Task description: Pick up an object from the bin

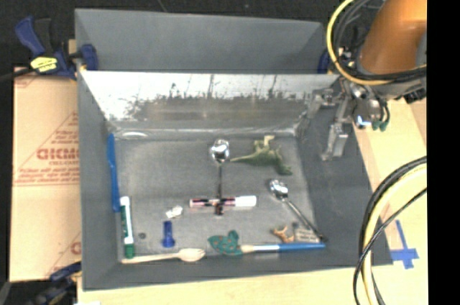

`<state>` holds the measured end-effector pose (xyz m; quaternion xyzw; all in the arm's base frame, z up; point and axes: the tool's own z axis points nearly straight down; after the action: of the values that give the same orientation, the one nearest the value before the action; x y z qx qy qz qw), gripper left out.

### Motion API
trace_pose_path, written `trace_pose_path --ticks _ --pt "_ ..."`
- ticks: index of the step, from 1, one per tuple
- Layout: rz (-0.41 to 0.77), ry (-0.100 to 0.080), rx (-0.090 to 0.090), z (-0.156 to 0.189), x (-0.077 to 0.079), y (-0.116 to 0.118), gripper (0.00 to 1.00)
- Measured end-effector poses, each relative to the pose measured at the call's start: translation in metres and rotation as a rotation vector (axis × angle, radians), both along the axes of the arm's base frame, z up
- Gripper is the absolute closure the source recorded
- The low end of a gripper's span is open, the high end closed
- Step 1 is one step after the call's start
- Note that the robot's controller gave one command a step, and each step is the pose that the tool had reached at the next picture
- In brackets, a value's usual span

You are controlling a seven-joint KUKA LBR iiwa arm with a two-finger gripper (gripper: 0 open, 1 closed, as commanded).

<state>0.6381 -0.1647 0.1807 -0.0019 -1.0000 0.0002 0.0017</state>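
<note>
Here, the tool hung over the right sloped wall of the bin, apart from every item on the floor. Whether it was released or clenched could not be told: its end merged with the grey wall behind it. Cables crossed part of the orange cover above it.

Nearest items:
- A green dinosaur lay left of the tool, at the floor's back right.
- A spoon lay in front of the dinosaur, handle running toward the front right corner.

A second spoon lay mid-floor, its handle crossing a pink-and-white stick of unclear kind. Along the front edge lay a wooden spoon, a teal lump and a blue-handled item, none identifiable in detail. A blue pen and a marker lay by the left wall.
</note>
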Motion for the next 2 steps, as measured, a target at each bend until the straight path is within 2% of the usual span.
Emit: trace_pose_path --ticks 1,2 --pt "0.004 -0.008 -0.002 0.006 0.002 0.001 0.00" --pt "-0.113 -0.004 -0.001 -0.109 0.016 0.045 0.00"
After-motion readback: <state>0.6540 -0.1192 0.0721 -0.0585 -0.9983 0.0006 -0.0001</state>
